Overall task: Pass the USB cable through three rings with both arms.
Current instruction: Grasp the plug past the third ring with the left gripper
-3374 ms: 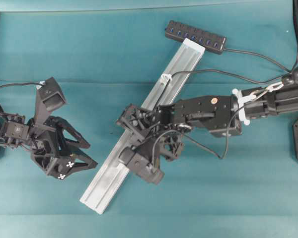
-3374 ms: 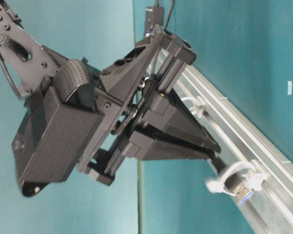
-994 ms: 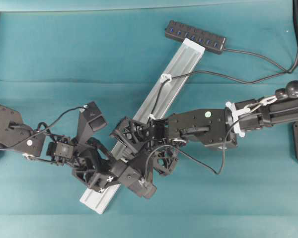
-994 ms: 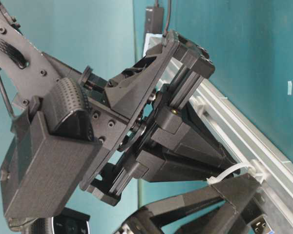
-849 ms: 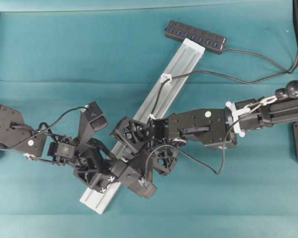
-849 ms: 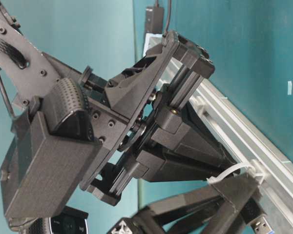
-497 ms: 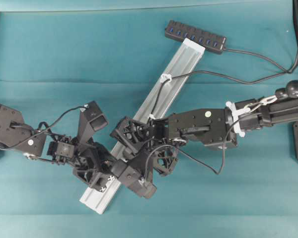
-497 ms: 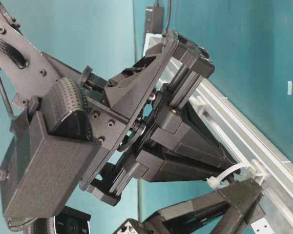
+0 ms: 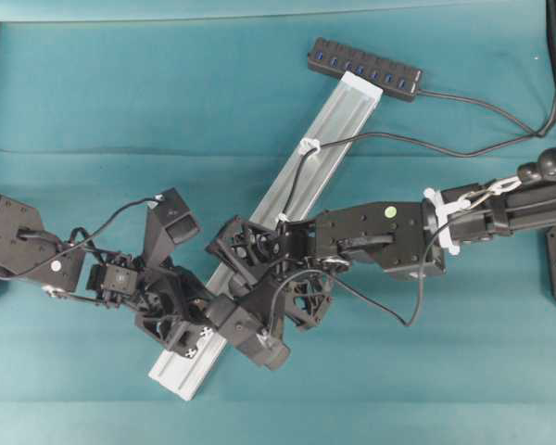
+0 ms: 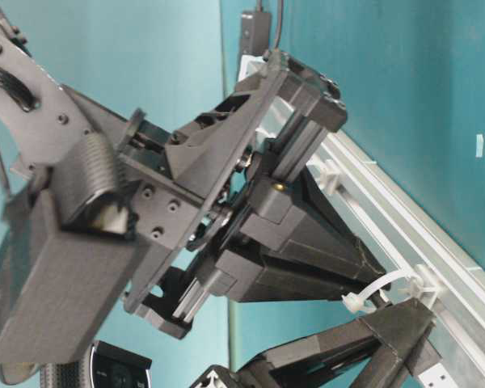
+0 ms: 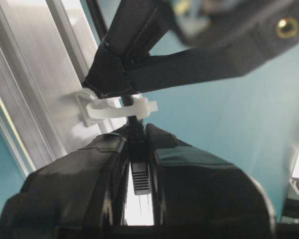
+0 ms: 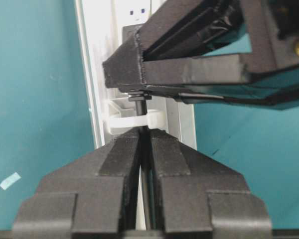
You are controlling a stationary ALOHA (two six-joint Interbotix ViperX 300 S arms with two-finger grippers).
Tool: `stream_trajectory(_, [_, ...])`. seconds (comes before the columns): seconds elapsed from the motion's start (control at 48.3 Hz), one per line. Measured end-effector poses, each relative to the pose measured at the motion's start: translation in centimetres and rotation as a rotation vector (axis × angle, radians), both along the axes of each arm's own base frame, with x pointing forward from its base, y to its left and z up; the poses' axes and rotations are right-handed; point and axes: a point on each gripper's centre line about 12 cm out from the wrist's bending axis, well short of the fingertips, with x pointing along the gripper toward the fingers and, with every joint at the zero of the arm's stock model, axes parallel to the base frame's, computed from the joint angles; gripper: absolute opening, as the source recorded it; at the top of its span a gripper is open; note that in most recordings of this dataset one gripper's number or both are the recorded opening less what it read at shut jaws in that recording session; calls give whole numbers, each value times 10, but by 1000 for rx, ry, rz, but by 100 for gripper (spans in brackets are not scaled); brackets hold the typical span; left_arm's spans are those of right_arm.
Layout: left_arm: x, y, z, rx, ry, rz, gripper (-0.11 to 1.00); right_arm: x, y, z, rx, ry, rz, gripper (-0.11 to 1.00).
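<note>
The USB cable point(image 9: 295, 181) runs down the rail through two rings point(image 9: 308, 146) point(image 9: 283, 221); both grippers hide the third from overhead. In the left wrist view my left gripper point(image 11: 138, 130) is shut on the ribbed plug point(image 11: 139, 172), just below the white ring point(image 11: 117, 109). From the ring's point(image 12: 134, 121) other side my right gripper point(image 12: 144, 132) straddles the cable point(image 12: 146, 186). Its jaws stand slightly apart, with a sliver of light beside the cable. Both grippers meet at this ring point(image 10: 380, 291) at table level, the left gripper point(image 10: 420, 319) below it.
The silver rail point(image 9: 338, 116) lies diagonally on the teal table. A black multi-port hub point(image 9: 363, 69) sits at the rail's far end, with its lead trailing right. The right arm point(image 9: 389, 236) reaches across the middle, and its wrist camera overhangs the rail's lower part.
My left gripper has closed on the plug just past the ring. The right gripper's jaws have eased apart round the cable, and the right arm has shifted slightly.
</note>
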Motion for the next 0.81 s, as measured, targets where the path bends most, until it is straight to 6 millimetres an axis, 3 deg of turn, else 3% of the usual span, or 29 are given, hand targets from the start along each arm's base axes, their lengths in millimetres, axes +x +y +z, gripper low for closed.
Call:
stream_trajectory(0.186, [0,0,1,-8,0,5,10,-1,-7,1,8,15,-25,82])
stream_trajectory(0.228, [0,0,1,-7,-2,4,10,-2,-7,1,9,18,-26,88])
stream_trajectory(0.621, [-8,1,13,-36,19,26,10,-10,-10,8,9,6,-33,85])
stream_trajectory(0.807, [-15,-8,14,-35,35,1,10,-16,-33,25,51,-18,-145,85])
